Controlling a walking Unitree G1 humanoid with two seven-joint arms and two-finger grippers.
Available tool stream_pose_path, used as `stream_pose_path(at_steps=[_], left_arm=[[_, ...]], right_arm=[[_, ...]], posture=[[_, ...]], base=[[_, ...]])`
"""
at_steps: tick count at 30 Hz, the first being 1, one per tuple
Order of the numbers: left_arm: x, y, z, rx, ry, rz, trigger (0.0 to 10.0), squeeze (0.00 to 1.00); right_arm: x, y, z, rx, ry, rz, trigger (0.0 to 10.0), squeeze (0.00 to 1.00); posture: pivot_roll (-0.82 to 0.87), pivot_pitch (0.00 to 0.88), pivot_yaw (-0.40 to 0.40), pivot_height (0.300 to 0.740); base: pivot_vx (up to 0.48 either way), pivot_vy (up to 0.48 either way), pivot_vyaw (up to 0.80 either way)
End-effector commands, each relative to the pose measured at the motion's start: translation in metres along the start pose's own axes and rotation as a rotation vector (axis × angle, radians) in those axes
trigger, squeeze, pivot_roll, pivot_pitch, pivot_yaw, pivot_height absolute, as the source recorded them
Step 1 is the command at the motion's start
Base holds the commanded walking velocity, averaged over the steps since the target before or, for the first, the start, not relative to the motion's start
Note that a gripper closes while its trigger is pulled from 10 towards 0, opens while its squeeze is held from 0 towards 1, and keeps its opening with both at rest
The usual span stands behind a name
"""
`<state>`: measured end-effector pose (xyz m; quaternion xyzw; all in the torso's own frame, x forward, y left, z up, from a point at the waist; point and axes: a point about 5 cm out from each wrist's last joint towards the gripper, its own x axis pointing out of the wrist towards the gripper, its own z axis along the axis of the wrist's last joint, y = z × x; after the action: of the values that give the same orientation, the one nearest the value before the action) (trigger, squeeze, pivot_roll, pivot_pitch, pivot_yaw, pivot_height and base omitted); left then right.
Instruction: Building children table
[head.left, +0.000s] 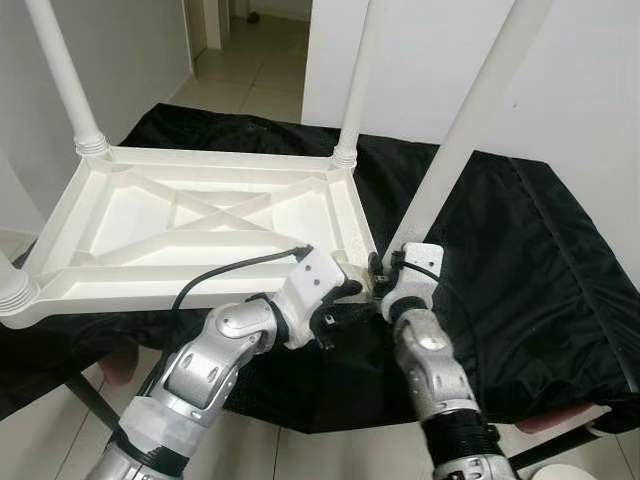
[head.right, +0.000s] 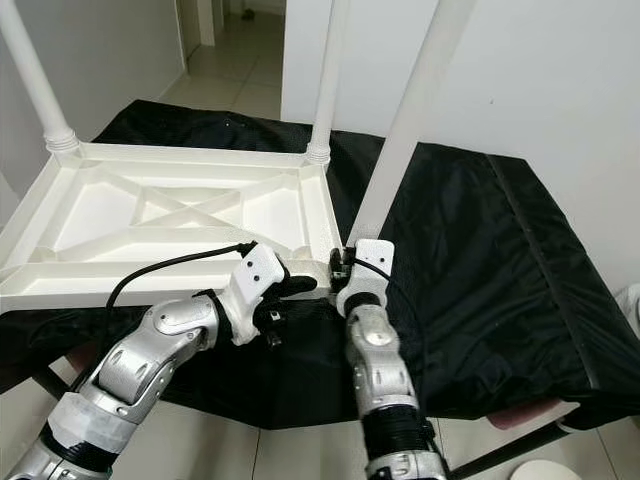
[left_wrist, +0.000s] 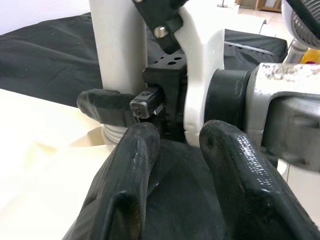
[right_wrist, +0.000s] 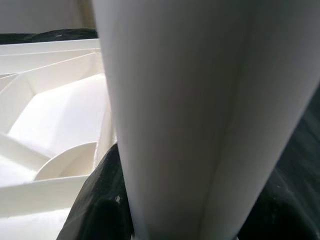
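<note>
The white moulded-plastic children's table top (head.left: 200, 225) lies upside down, ribs up, on a black cloth-covered surface (head.left: 540, 280), filling the left and centre of the frame. At its lower-right corner the right gripper (head.left: 385, 268) clamps the base of a long white plastic leg (head.left: 470, 130), which leans toward the upper right. The left gripper (left_wrist: 175, 150), just beside it, holds nothing and is narrowly parted. The leg looks light, stiff and smooth, likely slippery; a low grip near the socket seems best.
</note>
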<state>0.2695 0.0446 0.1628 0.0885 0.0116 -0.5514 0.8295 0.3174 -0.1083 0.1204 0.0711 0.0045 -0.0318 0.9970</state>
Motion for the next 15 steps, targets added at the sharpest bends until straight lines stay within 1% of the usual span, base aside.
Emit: stream_pose_path(at_steps=[1, 2, 3, 5, 7, 8, 9, 10, 11, 15], left_arm=[[0.002, -0.004, 0.003, 0.0, -0.009, -0.02, 10.0, 0.0], [0.003, -0.004, 0.003, -0.001, -0.01, -0.022, 10.0, 0.0], [0.003, -0.004, 0.003, -0.001, -0.01, -0.022, 10.0, 0.0], [0.003, -0.006, 0.002, -0.002, -0.01, -0.024, 10.0, 0.0], [0.003, -0.006, 0.002, -0.004, -0.009, -0.024, 10.0, 0.0], [0.003, -0.006, 0.002, -0.005, -0.008, -0.025, 10.0, 0.0], [0.002, -0.007, 0.001, -0.005, -0.008, -0.024, 10.0, 0.0], [0.002, -0.007, 0.001, -0.005, -0.008, -0.024, 10.0, 0.0], [0.002, -0.006, 0.002, -0.006, -0.008, -0.024, 10.0, 0.0], [0.002, -0.006, 0.002, -0.005, -0.008, -0.024, 10.0, 0.0]], right_arm=[[-0.002, 0.002, -0.011, 0.025, 0.056, -0.048, 10.0, 0.0], [-0.003, 0.008, -0.009, 0.035, 0.048, -0.015, 10.0, 0.0], [-0.003, 0.008, -0.009, 0.035, 0.048, -0.015, 10.0, 0.0], [-0.004, 0.013, -0.006, 0.052, 0.031, 0.028, 10.0, 0.0], [-0.006, 0.014, -0.005, 0.045, 0.022, 0.039, 10.0, 0.0], [-0.006, 0.014, -0.005, 0.056, 0.019, 0.041, 10.0, 0.0], [-0.007, 0.014, -0.004, 0.049, 0.016, 0.032, 10.0, 0.41], [-0.007, 0.014, -0.004, 0.049, 0.016, 0.032, 10.0, 0.41], [-0.007, 0.014, -0.003, 0.042, 0.01, 0.026, 10.0, 1.0], [-0.007, 0.013, -0.001, 0.054, 0.0, 0.025, 10.0, 1.0]], posture=[[0.06, 0.0, -0.083, 0.74], [0.06, 0.0, -0.083, 0.74], [0.06, 0.0, -0.083, 0.74], [0.07, 0.0, -0.086, 0.74], [0.07, 0.0, -0.088, 0.74], [0.07, 0.0, -0.088, 0.74], [0.07, 0.0, -0.088, 0.74], [0.07, 0.0, -0.088, 0.74], [0.07, 0.0, -0.088, 0.74], [0.07, 0.0, -0.092, 0.74]], base=[[0.0, 0.0, 0.0], [0.0, 0.0, 0.0], [0.0, 0.0, 0.0], [0.0, 0.0, 0.0], [0.0, 0.0, 0.0], [0.0, 0.0, 0.0], [0.0, 0.0, 0.0], [0.0, 0.0, 0.0], [0.0, 0.0, 0.0], [0.0, 0.0, 0.0]])
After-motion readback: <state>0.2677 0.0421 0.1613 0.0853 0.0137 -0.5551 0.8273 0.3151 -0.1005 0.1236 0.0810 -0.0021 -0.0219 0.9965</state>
